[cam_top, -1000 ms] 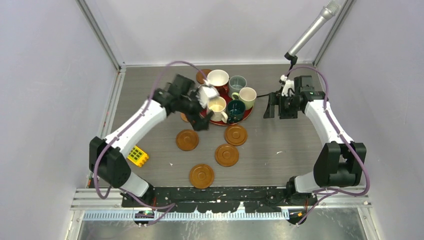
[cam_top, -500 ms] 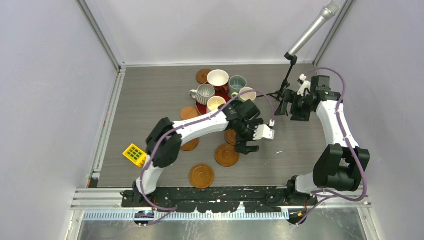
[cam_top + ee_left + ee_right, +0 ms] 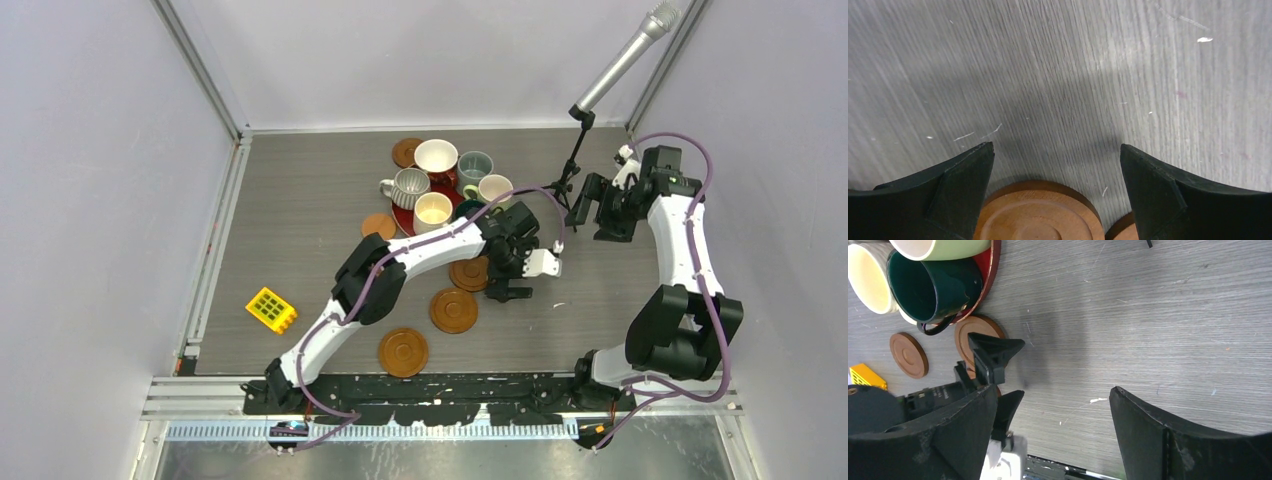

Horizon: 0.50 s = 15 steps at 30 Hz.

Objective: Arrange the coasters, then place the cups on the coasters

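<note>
Five brown coasters show in the top view: one [image 3: 407, 152] behind the tray, one [image 3: 378, 225] left of it, one [image 3: 467, 273] half hidden under my left arm, and two nearer ones [image 3: 453, 310] [image 3: 403, 352]. The cups stand on the red tray [image 3: 404, 219]: ribbed [image 3: 408, 186], white [image 3: 436, 157], grey-blue [image 3: 474, 165], pale green [image 3: 494, 188], cream [image 3: 432, 210], dark teal [image 3: 933, 287]. My left gripper [image 3: 506, 276] is open low over the table, with a coaster [image 3: 1037, 212] lying between its fingers, not gripped. My right gripper [image 3: 600, 205] hangs open and empty to the right of the tray.
A microphone stand [image 3: 573, 172] with a tripod foot stands between the tray and my right gripper. A yellow block [image 3: 271, 310] lies at the left. Grey walls and metal rails [image 3: 215, 215] close in the table on three sides.
My left arm swung from the tray's left side across to the middle coasters and settled lower over one. My right arm drew back to the right. Both grippers stayed open.
</note>
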Motion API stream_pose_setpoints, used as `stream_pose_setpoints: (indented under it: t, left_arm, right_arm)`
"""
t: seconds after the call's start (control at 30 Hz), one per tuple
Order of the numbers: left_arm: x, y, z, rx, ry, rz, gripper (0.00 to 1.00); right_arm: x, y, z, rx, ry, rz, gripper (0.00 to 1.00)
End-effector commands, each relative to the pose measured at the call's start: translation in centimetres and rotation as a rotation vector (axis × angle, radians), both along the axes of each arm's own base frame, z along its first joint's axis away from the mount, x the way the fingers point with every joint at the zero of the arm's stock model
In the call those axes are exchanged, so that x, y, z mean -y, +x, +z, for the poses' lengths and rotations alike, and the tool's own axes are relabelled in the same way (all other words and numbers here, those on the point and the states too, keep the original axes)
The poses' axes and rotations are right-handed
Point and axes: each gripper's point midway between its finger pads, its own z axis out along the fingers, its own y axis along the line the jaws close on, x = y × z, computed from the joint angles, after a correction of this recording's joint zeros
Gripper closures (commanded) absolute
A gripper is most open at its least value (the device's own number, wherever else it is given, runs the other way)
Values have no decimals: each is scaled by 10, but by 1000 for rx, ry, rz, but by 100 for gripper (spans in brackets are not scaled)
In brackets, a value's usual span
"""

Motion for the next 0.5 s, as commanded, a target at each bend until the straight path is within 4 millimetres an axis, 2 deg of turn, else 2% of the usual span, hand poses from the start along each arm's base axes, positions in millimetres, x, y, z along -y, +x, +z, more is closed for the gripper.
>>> stream_pose_setpoints:
  t: [0.0, 0.17, 0.3, 0.33, 0.47]
  left_arm:
    - [-13, 3, -11, 7, 63, 27, 0]
    - [-53, -12, -17, -89, 184, 8, 0]
    - [-89, -27, -12, -108, 253, -78, 0]
    - [-102, -31, -17, -111, 281, -94, 0]
    - [-135, -30, -22, -65, 321, -118, 0]
  right_arm:
    - [3, 2, 15, 24, 1, 10, 13]
    - [3, -1, 14, 22, -1, 20, 14]
    - [-6, -6, 8, 4, 46, 46, 15]
    - [-8, -8, 5, -4, 57, 50, 15]
    - [-14, -14, -6, -38, 89, 48, 17]
